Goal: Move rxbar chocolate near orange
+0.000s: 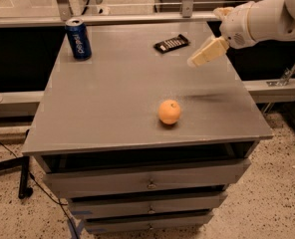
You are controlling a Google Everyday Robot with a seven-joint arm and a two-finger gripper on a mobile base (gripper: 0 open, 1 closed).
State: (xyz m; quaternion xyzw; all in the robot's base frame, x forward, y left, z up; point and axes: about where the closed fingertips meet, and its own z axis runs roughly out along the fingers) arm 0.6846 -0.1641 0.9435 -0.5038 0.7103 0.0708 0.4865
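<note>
The rxbar chocolate [171, 43] is a flat black wrapper with white lettering, lying on the far right part of the grey table top [112, 103]. The orange [169, 111] sits alone toward the front of the table, well in front of the bar. My gripper [207, 53] is cream-coloured and hangs above the table's right side, just right of the bar and a little nearer to the front. It touches neither the bar nor the orange. The white arm [267, 16] comes in from the upper right.
A blue soda can [78, 39] stands upright at the far left corner. The table is a drawer cabinet [147, 183] with drawers below the front edge. A metal rail [137, 18] runs behind it. Speckled floor lies around it.
</note>
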